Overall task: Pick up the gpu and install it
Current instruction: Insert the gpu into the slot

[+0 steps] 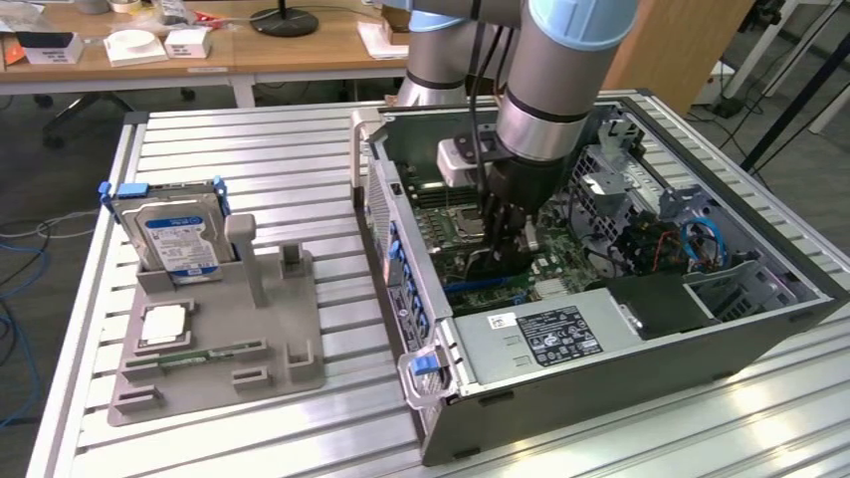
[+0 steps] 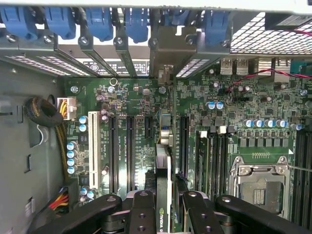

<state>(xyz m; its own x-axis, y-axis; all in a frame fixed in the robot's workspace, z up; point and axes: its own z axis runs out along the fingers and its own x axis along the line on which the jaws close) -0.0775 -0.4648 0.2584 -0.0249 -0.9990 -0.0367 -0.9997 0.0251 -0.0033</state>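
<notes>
jaws (image 2: 165, 207) closest in the wrist view, pinching the gpu (image 2: 163, 185) edge-on, card standing upright over the motherboard (image 2: 126, 141) slots with its silver bracket toward the case's rear slot covers (image 2: 97, 24). exterior view: arm reaches down into the open pc case (image 1: 584, 329) on the bench (image 1: 239, 139); gray fixture tray (image 1: 213, 349) with hard drive (image 1: 179, 234) sits well apart on that view's left.

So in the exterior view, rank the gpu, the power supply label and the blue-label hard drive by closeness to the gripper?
1. The gpu, held edge-on in the gripper over the motherboard.
2. The power supply label, inside the case, toward the camera.
3. The hard drive, upright in the grey holder at the exterior view's left.
</notes>
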